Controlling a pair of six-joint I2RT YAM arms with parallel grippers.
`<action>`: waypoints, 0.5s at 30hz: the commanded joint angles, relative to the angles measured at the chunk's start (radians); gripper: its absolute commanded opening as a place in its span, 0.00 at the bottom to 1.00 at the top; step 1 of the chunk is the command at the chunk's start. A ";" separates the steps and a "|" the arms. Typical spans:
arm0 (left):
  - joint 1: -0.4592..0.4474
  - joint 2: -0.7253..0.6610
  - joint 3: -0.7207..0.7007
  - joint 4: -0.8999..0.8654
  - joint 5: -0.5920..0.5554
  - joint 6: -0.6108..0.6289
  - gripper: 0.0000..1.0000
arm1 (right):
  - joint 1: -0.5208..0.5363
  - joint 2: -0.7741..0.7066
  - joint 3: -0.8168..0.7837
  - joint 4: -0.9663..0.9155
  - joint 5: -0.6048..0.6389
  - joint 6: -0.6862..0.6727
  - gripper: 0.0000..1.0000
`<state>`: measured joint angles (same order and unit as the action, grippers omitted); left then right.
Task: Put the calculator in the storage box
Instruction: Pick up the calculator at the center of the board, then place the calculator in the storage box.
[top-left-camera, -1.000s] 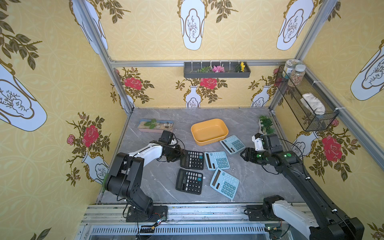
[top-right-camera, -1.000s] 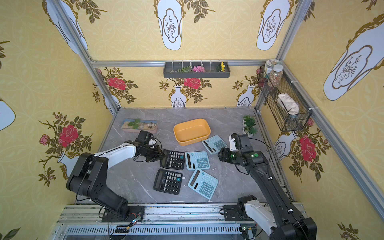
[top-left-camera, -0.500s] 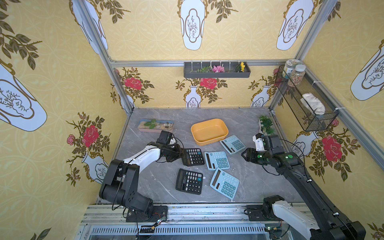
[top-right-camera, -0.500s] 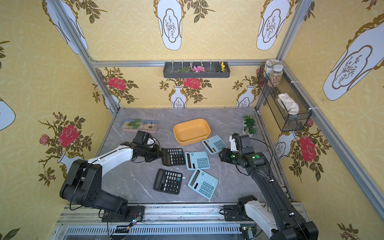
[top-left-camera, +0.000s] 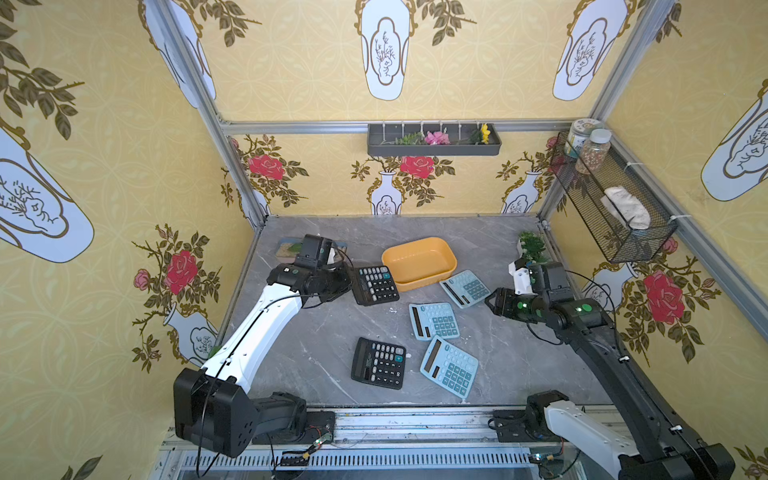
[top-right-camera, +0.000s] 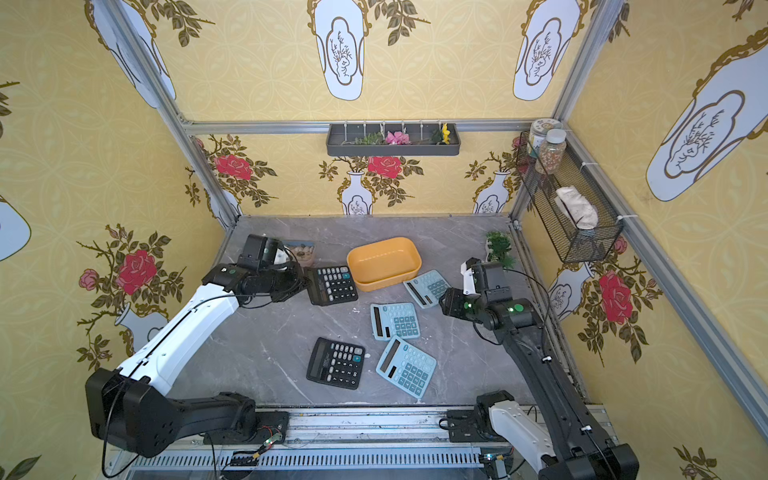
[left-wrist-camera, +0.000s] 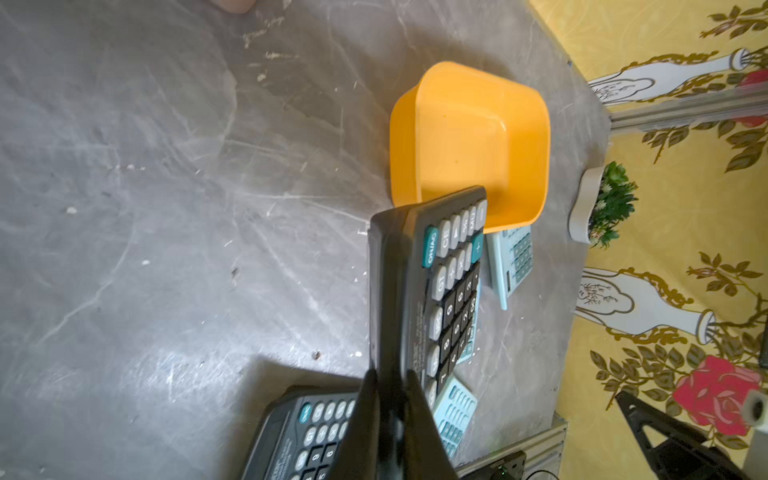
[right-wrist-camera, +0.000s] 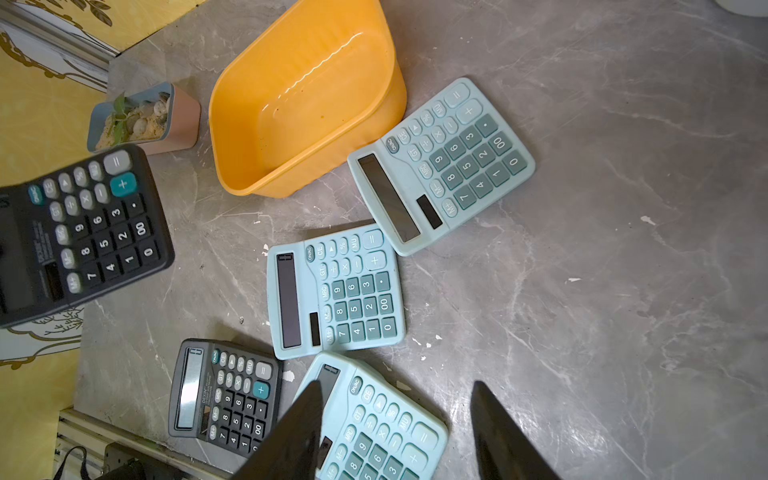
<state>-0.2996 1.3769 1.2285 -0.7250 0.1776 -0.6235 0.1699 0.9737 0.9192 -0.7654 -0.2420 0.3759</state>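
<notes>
My left gripper is shut on the display end of a black calculator, which hangs tilted above the table. Its far end reaches the left near corner of the orange-yellow storage box, which holds nothing. My right gripper hovers open at the right, above a light blue calculator, with nothing between its fingers.
On the table lie a second black calculator and three light blue ones, the last touching the box. A pink-and-blue planter tray stands back left, a small potted plant back right, a wire basket on the right wall.
My left gripper has closed on the black calculator, lifted it off the table and carried it back toward the storage box. The right arm has barely moved.
</notes>
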 joint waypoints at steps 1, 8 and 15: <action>-0.003 0.095 0.089 0.023 0.026 -0.044 0.00 | 0.000 0.008 0.010 -0.010 0.003 -0.005 0.58; -0.035 0.322 0.271 0.106 0.049 -0.116 0.00 | -0.004 0.023 0.007 0.003 -0.002 0.008 0.58; -0.081 0.486 0.345 0.174 0.049 -0.188 0.00 | -0.006 0.028 0.006 0.004 -0.003 0.013 0.58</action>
<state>-0.3729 1.8217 1.5635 -0.6052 0.2131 -0.7628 0.1650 1.0019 0.9218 -0.7639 -0.2413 0.3851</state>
